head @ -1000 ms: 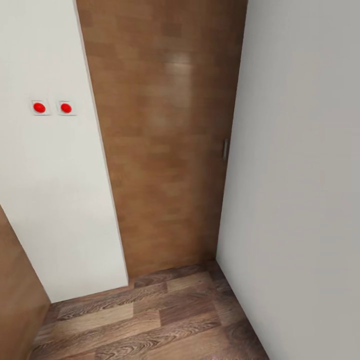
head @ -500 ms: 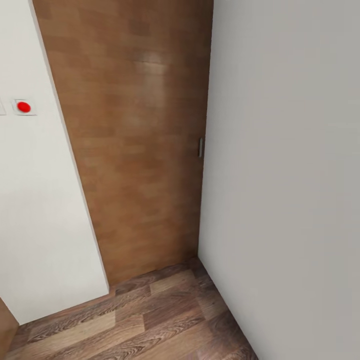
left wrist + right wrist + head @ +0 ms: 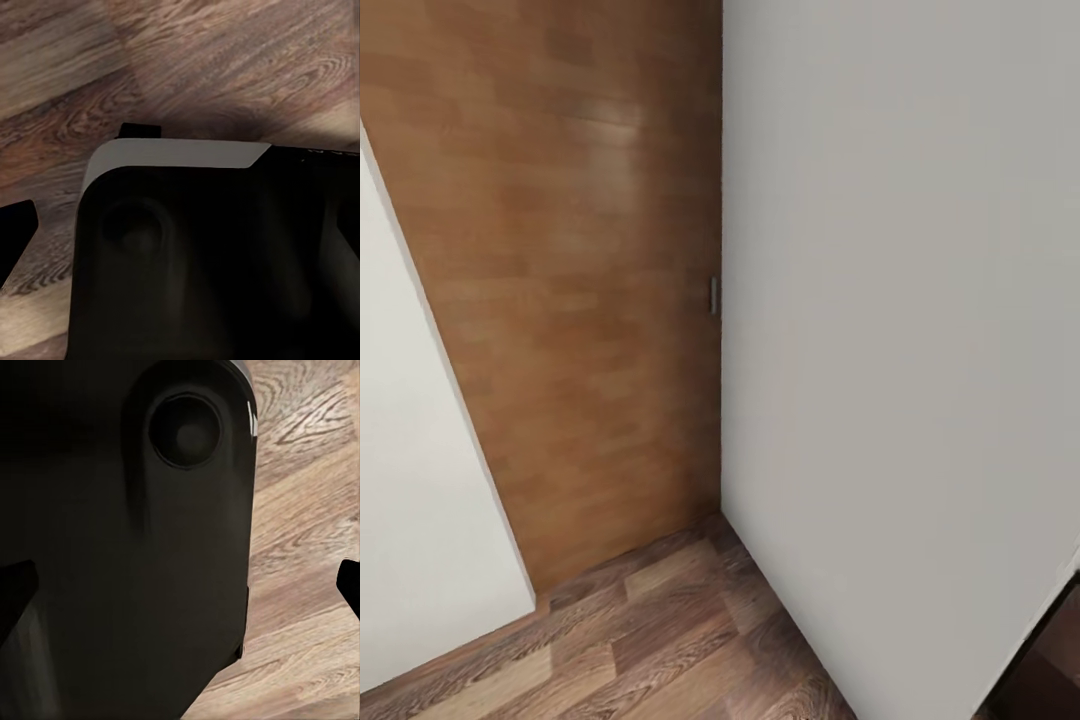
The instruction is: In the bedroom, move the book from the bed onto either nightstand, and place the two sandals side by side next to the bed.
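Note:
The book, the bed, the nightstand and the sandals are out of view. In the head view I face a corner where a brown wooden door (image 3: 560, 300) meets a white wall (image 3: 900, 350). My right gripper (image 3: 180, 592) is open: one dark fingertip (image 3: 15, 592) sits at one edge of the right wrist view and the other fingertip (image 3: 349, 582) at the opposite edge, with nothing held. My left gripper (image 3: 180, 232) hangs over the plank floor (image 3: 225, 60), with one fingertip (image 3: 15, 232) at the picture's edge, set wide.
A small metal handle (image 3: 713, 296) sits on the door's edge by the wall. Another white wall panel (image 3: 420, 520) stands at the left. Wood-plank floor (image 3: 660, 640) runs below. A dark opening (image 3: 1045, 660) shows at the lower right. My own dark body (image 3: 135, 547) is close under both wrists.
The whole head view has swung to the right: the two red buttons have left the picture, the door has slid leftward, and a dark opening has come in at the lower right.

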### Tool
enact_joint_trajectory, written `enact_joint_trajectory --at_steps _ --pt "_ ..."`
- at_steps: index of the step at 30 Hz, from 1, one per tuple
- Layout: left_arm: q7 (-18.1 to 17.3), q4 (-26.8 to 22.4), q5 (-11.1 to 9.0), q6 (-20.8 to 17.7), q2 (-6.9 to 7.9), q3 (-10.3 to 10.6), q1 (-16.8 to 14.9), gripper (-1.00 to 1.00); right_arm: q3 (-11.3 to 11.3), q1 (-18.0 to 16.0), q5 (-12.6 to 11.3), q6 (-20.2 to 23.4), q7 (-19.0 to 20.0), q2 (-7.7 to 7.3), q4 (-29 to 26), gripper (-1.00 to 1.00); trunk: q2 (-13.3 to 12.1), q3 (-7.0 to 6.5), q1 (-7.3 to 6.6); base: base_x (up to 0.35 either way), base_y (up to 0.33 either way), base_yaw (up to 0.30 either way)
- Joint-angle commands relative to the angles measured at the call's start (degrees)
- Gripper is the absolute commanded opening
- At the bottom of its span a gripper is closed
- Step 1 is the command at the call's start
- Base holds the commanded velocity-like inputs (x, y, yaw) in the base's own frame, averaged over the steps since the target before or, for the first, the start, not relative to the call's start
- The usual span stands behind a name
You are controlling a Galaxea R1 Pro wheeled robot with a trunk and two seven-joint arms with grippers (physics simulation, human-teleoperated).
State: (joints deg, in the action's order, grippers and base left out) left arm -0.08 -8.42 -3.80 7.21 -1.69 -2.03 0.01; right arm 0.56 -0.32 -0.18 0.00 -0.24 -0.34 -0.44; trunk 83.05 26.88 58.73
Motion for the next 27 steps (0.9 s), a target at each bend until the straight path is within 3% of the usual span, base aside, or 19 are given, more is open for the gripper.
enact_joint_trajectory --at_steps 1,27 --pt "0.0 0.0 -0.4 0.1 -0.01 -0.2 0.0 1.00 0.1 0.0 0.0 0.0 0.0 0.00 0.0 1.00 0.0 0.05 0.00 0.000 0.000 -0.284" --pt "0.0 0.0 -0.4 0.2 -0.14 -0.2 0.0 1.00 0.1 0.0 -0.1 0.0 0.1 -0.13 0.1 1.00 0.0 0.05 0.00 0.000 0.000 -0.284"
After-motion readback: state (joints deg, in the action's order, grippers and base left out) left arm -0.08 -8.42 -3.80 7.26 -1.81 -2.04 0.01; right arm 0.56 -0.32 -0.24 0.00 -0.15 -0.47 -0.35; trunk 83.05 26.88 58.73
